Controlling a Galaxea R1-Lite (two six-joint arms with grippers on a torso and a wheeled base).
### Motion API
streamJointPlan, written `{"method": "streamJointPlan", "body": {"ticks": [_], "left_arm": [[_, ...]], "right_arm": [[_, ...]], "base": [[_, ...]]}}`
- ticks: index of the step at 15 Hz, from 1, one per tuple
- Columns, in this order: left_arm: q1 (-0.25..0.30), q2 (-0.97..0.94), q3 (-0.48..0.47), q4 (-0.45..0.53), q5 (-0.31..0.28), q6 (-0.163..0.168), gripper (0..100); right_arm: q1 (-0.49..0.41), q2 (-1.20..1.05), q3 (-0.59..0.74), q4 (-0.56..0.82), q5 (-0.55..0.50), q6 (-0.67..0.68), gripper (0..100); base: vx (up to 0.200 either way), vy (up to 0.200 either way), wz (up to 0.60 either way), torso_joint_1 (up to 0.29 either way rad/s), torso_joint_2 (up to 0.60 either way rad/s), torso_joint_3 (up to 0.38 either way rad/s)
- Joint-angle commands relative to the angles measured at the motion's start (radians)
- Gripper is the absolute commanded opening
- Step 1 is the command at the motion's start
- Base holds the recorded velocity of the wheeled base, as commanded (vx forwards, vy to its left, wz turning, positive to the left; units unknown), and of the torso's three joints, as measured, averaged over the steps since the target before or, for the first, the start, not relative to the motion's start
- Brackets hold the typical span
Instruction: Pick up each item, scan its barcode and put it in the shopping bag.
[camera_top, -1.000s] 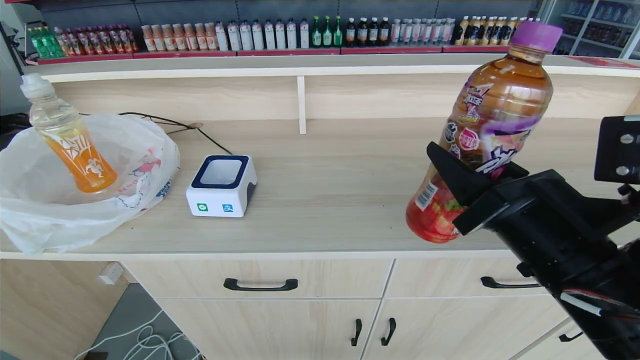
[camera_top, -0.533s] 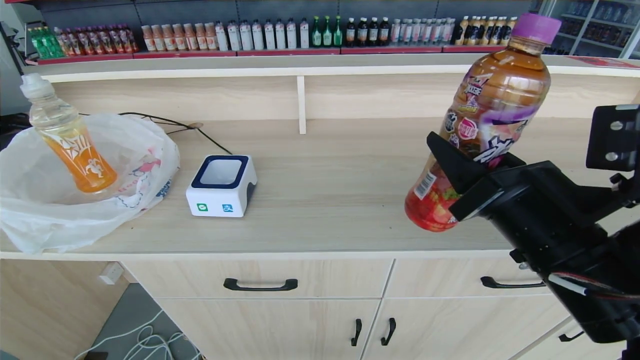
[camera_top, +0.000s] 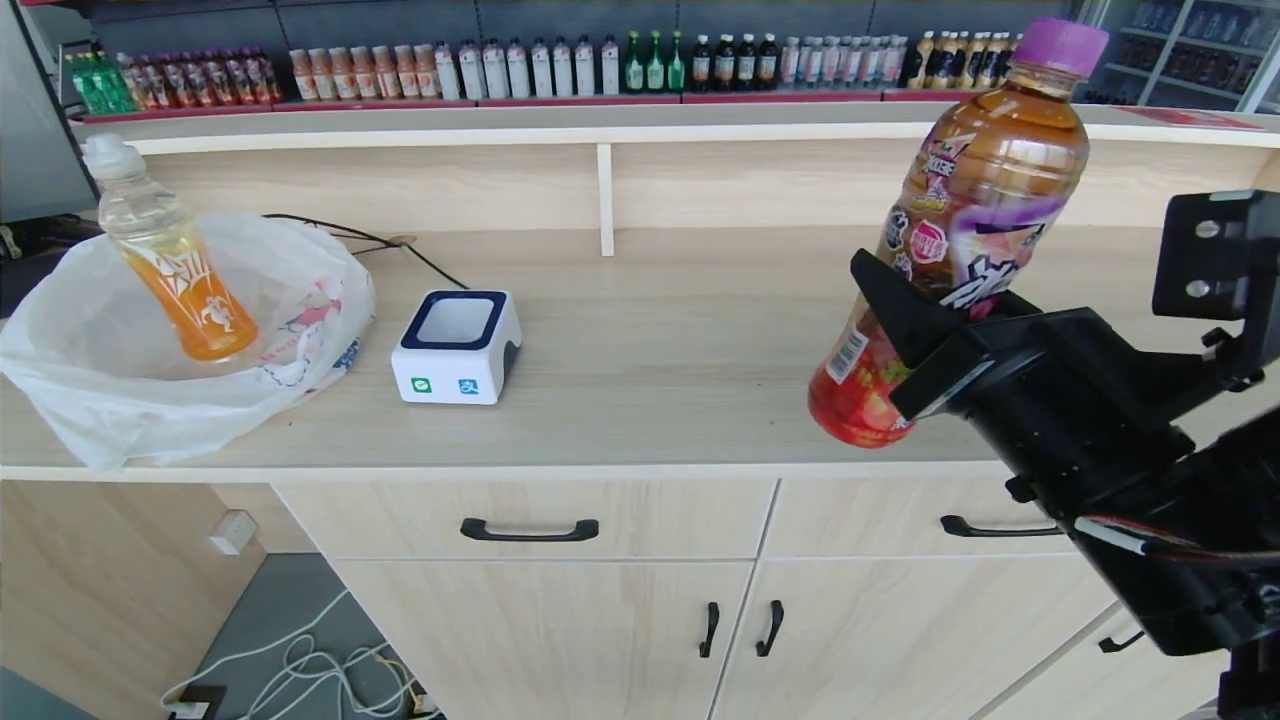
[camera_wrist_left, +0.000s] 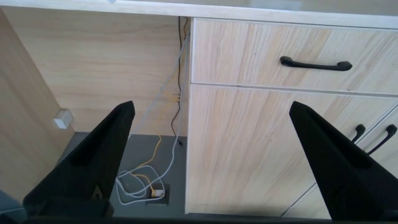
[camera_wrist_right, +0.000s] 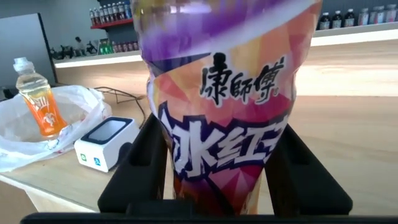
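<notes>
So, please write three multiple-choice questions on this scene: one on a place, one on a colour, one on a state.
1. Where is the orange bottle?
A) in the shopping bag
B) on the floor
C) in a drawer
2. What colour is the cap of the tea bottle?
A) green
B) purple
C) white
3. How is the left claw?
A) shut on a bottle
B) shut on nothing
C) open
Answers: 1 A, it stands inside the bag. 2 B, the cap is purple. 3 C, its fingers stand wide apart.

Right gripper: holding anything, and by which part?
The right gripper holds the purple-capped bottle around its lower labelled body, above the base. The left gripper is open, empty.
</notes>
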Motion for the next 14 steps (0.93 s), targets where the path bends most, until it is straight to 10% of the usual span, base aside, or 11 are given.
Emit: {"method": "streamJointPlan", "body": {"ticks": [1, 7, 14], "left_arm": [[0.000, 0.000, 0.000, 0.000, 0.000, -0.001, 100], [0.000, 0.000, 0.000, 0.000, 0.000, -0.003, 100], [0.000, 0.000, 0.000, -0.002, 0.000, -0.009, 100]], "right_arm": [[-0.002, 0.005, -0.004, -0.004, 0.001, 0.000, 0], [-0.008, -0.017, 0.010, -0.007, 0.001, 0.000, 0], [-0.109, -0.014, 0.008, -0.009, 0.007, 0.001, 0]], "base": [[0.000, 0.000, 0.00, 0.000, 0.00, 0.000], [0.000, 0.000, 0.00, 0.000, 0.00, 0.000], [0.000, 0.200, 0.00, 0.004, 0.00, 0.003]]}}
